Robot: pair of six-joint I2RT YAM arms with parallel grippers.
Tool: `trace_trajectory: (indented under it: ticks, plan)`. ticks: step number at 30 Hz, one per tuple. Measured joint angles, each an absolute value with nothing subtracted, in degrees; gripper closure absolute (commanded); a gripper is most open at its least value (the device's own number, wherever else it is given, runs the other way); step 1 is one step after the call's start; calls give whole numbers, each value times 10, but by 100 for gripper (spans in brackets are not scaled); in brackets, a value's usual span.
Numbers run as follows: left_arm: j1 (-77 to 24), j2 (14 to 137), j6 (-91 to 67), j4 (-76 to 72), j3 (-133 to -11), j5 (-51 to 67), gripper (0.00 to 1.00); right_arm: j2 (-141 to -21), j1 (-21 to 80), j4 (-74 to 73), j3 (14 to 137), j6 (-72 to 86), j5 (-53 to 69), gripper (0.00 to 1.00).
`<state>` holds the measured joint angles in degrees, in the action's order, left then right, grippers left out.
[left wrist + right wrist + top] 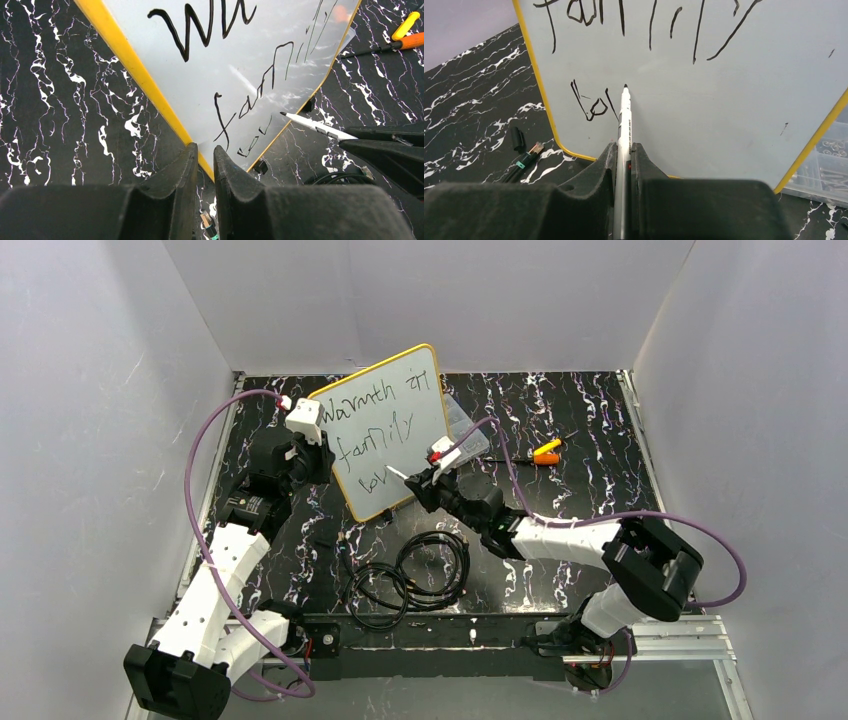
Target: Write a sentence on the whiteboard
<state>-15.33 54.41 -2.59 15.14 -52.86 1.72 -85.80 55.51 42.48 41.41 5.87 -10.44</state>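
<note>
whiteboard point(724, 110): stands tilted, left frame edge pinched in your left gripper point(205, 155).
sentence point(591, 107): third line reads "lov", by the whiteboard's lower-left corner.
marker point(625, 125): clenched in your right gripper point(624, 150), long axis pointing at the whiteboard.
gap: the marker's point sits just right of the last stroke; bare whiteboard lies rightward.

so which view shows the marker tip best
The right wrist view: the marker runs up from the right gripper, its black tip large and sharp against the whiteboard. In the left wrist view the marker is side-on and thinner; in the top view it is a tiny white sliver.
</note>
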Motion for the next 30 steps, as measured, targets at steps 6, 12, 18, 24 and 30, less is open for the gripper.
trace_trajectory:
  ticks: [6,12,18,24,30]
  plan:
    - [-153,544,-26,151,-529,17,82,-860,555,425,401,63,-103,99]
    - [-153,544,-26,151,-529,17,82,-875,555,426,396,65,-103,99]
    - [-153,544,-26,151,-529,17,81,-893,553,426,396,65,-104,99]
    - [-153,544,-26,151,-529,17,81,-894,551,426,396,65,-106,99]
    - [-153,544,-26,151,-529,17,81,-894,548,426,396,65,-113,99]
